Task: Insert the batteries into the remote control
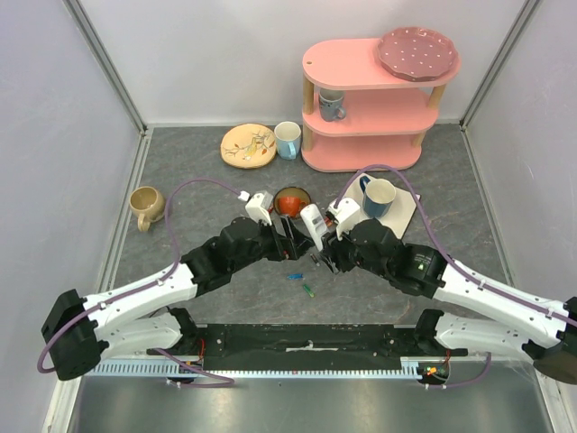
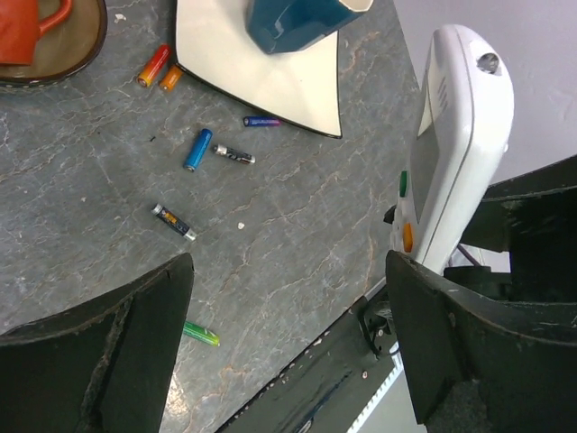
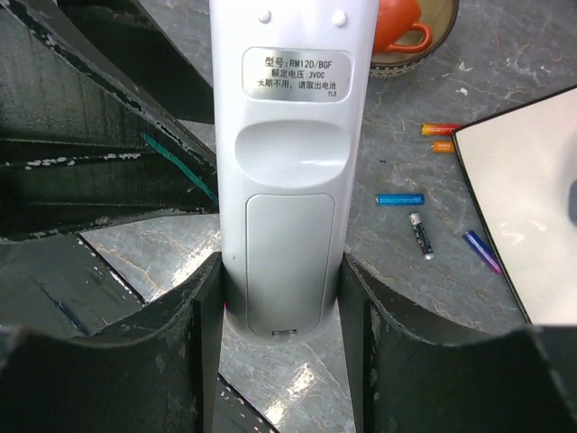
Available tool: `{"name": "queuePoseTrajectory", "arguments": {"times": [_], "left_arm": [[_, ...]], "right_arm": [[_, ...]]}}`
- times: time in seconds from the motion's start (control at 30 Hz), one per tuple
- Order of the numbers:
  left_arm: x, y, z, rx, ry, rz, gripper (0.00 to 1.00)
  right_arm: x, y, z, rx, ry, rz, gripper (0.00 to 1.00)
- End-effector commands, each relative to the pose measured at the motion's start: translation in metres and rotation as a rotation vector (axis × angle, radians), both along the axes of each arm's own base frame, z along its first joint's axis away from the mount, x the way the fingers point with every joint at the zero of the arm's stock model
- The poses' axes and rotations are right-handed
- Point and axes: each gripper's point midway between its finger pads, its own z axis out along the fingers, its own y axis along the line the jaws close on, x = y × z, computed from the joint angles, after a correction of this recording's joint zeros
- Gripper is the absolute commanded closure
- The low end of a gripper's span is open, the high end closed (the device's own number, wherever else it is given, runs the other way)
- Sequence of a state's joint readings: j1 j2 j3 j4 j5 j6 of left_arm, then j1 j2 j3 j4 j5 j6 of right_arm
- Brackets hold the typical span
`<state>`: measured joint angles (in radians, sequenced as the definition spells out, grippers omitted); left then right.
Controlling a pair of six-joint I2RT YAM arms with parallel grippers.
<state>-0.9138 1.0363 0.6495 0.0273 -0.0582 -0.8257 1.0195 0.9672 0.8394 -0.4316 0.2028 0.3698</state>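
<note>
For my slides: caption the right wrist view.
Right gripper clamps the white remote control, battery cover on; loose batteries lie on the table.

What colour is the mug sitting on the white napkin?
Dark blue mug, pale inside; the top external view shows it best.

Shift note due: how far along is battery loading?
Done: nothing visible. In hand: the right gripper clamps the slim white plastic remote control, its battery cover closed; the left gripper is open, empty. Left: opening the cover and inserting the small cylindrical batteries, lying loose on the grey table.
</note>
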Motion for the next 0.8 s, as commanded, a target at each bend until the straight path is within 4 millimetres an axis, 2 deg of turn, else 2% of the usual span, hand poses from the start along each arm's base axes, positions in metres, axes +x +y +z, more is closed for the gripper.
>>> {"name": "queuePoseTrajectory", "arguments": {"times": [0.0,0.1,0.27,0.33,0.37,0.43,0.47,0.53,0.57,0.67,0.7,0.77], "left_arm": [[0.014,-0.009,0.051,-0.115,-0.090,0.075,0.08],[0.013,-0.009,0.060,-0.148,-0.110,0.070,0.08],[0.007,0.005,0.074,-0.219,-0.152,0.095,0.08],[0.005,0.010,0.070,-0.223,-0.156,0.101,0.08],[0.003,0.014,0.075,-0.238,-0.168,0.103,0.08],[0.000,0.018,0.070,-0.238,-0.166,0.107,0.06],[-0.002,0.020,0.075,-0.261,-0.178,0.106,0.05],[-0.004,0.022,0.070,-0.269,-0.182,0.100,0.02],[-0.006,0.019,0.076,-0.297,-0.201,0.081,0.01],[-0.007,0.007,0.075,-0.293,-0.199,0.034,0.01],[-0.005,0.001,0.068,-0.272,-0.184,0.024,0.01],[-0.004,-0.007,0.071,-0.282,-0.178,0.003,0.01]], "right_arm": [[0.004,0.004,0.020,-0.001,-0.055,-0.031,0.71],[0.001,0.007,0.018,-0.010,-0.053,-0.028,0.71],[0.001,0.007,0.018,-0.009,-0.057,-0.039,0.71],[0.002,0.006,0.018,-0.006,-0.059,-0.047,0.70],[0.001,0.006,0.019,-0.003,-0.059,-0.048,0.70],[0.000,0.008,0.017,0.006,-0.050,-0.041,0.70],[-0.001,0.008,0.016,0.004,-0.044,-0.035,0.70],[-0.004,0.012,0.015,0.013,-0.036,-0.019,0.71],[-0.006,0.014,0.014,0.020,-0.030,-0.007,0.70],[-0.011,0.020,0.017,0.038,-0.029,0.014,0.70],[-0.013,0.021,0.017,0.039,-0.027,0.021,0.70],[-0.017,0.026,0.020,0.043,-0.030,0.038,0.70]]}}
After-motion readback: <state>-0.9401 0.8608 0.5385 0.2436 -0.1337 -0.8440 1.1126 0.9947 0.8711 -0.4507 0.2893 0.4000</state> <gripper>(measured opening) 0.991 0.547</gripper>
